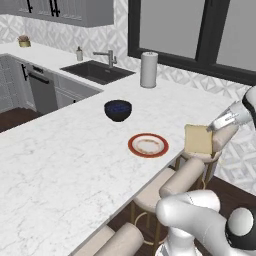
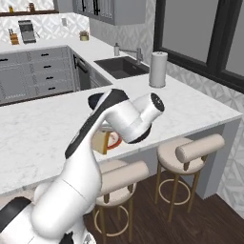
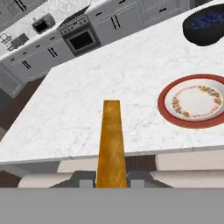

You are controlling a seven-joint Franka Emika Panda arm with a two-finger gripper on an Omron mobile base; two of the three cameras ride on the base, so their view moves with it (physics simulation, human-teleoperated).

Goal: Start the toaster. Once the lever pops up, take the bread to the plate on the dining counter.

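Observation:
My gripper (image 1: 214, 126) is shut on the bread (image 1: 198, 139), a tan square slice held upright by its upper right corner. It hangs just past the dining counter's (image 1: 75, 165) near edge, above the stools and to the right of the plate (image 1: 148, 145). The hand view has the bread (image 3: 111, 144) edge-on between the fingertips of the gripper (image 3: 111, 179), and the red-rimmed plate (image 3: 195, 101) lies empty to its right. In the right base view my arm hides most of the bread (image 2: 100, 142). Far off on the back counter, a small grey box looks like the toaster (image 2: 27, 31).
A dark blue bowl (image 1: 118, 110) sits behind the plate. A paper towel roll (image 1: 148, 69) and a sink (image 1: 97, 71) stand farther back. Padded stools (image 2: 198, 148) line the counter's near side, under the bread.

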